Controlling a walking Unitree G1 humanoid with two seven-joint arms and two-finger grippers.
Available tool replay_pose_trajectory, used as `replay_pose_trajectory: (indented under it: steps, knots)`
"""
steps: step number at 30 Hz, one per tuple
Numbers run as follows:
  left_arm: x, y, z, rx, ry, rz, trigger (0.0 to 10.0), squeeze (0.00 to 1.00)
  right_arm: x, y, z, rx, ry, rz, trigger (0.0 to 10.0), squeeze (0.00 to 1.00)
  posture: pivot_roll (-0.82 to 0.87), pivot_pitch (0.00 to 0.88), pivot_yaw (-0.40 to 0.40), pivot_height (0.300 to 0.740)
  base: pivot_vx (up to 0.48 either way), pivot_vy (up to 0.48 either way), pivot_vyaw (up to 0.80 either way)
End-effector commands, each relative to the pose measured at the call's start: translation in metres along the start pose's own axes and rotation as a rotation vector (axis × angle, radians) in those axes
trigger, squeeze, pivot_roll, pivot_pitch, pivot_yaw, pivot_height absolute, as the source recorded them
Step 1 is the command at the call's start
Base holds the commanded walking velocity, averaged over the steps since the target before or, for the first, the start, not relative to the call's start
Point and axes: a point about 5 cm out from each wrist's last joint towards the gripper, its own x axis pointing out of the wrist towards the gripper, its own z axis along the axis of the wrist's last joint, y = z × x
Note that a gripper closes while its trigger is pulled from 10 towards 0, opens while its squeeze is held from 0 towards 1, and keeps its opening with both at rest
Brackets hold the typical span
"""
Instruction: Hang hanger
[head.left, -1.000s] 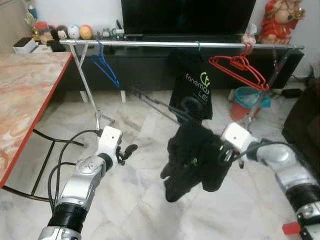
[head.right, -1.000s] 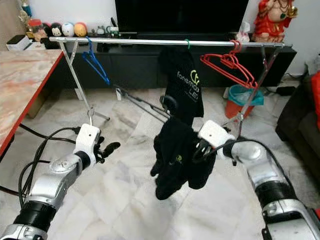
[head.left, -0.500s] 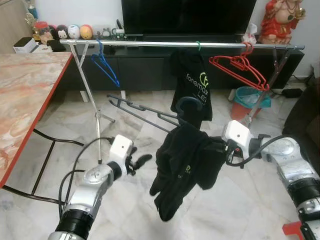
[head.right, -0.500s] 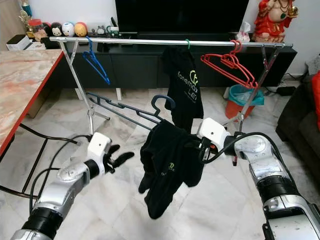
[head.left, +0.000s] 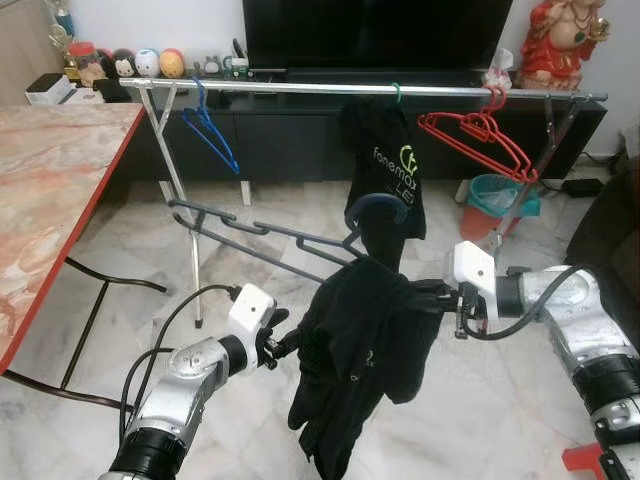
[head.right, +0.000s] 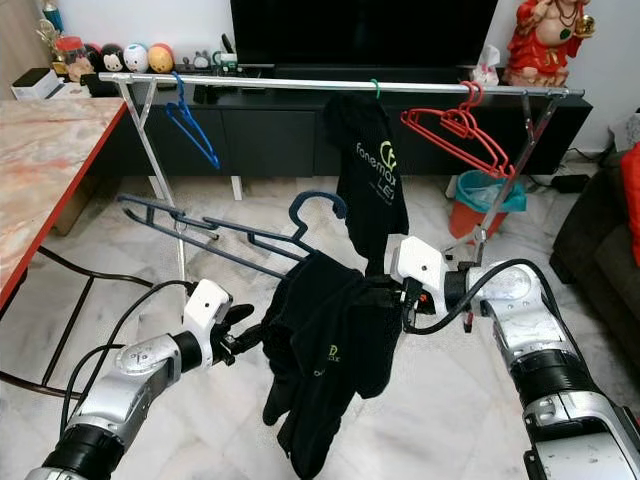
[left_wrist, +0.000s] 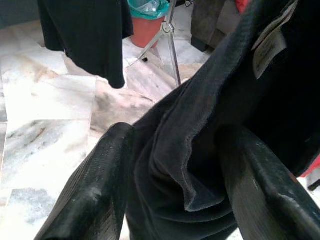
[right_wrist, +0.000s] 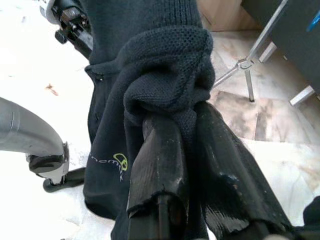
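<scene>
Two grippers meet at the black garment (head.left: 365, 340): right gripper (right_wrist: 200, 150) pinches its bunched shoulder, left gripper (left_wrist: 175, 200) straddles its edge, jaws spread. Its hanger (head.left: 290, 238) hook points up toward the rail (head.left: 300, 88) beyond.

Home living room, television (head.left: 375, 30) on cabinet, marble floor (head.left: 250, 400), clothes rail (head.left: 300, 88)
</scene>
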Motion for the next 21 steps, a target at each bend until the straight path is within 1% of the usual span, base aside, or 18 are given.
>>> replay_pose_trajectory:
  steps: [1, 7, 13, 14, 15, 16, 21]
  knots:
    - [0.0001, 0.0002, -0.0033, -0.008, 0.000, -0.003, 10.0, 0.00, -0.0033, -0.0015, 0.0088, -0.023, -0.042, 0.000, 0.0, 0.00, 0.05, 0.000, -0.043, 0.740, 0.000, 0.000, 0.00]
    - [0.0015, -0.0008, -0.0073, -0.005, 0.008, -0.013, 10.0, 0.00, -0.0030, 0.0020, 0.0104, -0.019, -0.051, 0.036, 0.0, 0.00, 0.05, 0.000, -0.043, 0.740, 0.000, 0.000, 0.00]
    - [0.0027, -0.0017, -0.0097, -0.009, 0.009, -0.020, 10.0, 0.00, -0.0031, 0.0033, 0.0100, -0.014, -0.049, 0.040, 0.0, 0.00, 0.05, 0.000, -0.044, 0.740, 0.000, 0.000, 0.00]
    - [0.0028, -0.0017, -0.0098, -0.010, 0.007, -0.020, 9.4, 0.00, -0.0031, 0.0034, 0.0100, -0.014, -0.049, 0.040, 0.0, 0.00, 0.05, 0.000, -0.044, 0.740, 0.000, 0.000, 0.00]
    - [0.0035, -0.0015, -0.0095, -0.012, -0.001, -0.020, 4.0, 0.00, -0.0028, 0.0045, 0.0093, -0.009, -0.047, 0.048, 0.0, 0.00, 0.05, 0.000, -0.045, 0.740, 0.000, 0.000, 0.00]
    - [0.0041, -0.0017, -0.0089, -0.014, -0.006, -0.021, 0.0, 0.00, -0.0027, 0.0048, 0.0088, -0.007, -0.045, 0.047, 0.0, 0.00, 0.05, 0.000, -0.046, 0.740, 0.000, 0.000, 0.00]
    - [0.0051, -0.0022, -0.0081, -0.016, -0.014, -0.031, 0.0, 0.00, -0.0021, 0.0048, 0.0082, 0.001, -0.045, 0.040, 0.0, 0.00, 0.05, 0.000, -0.045, 0.740, 0.000, 0.000, 0.00]
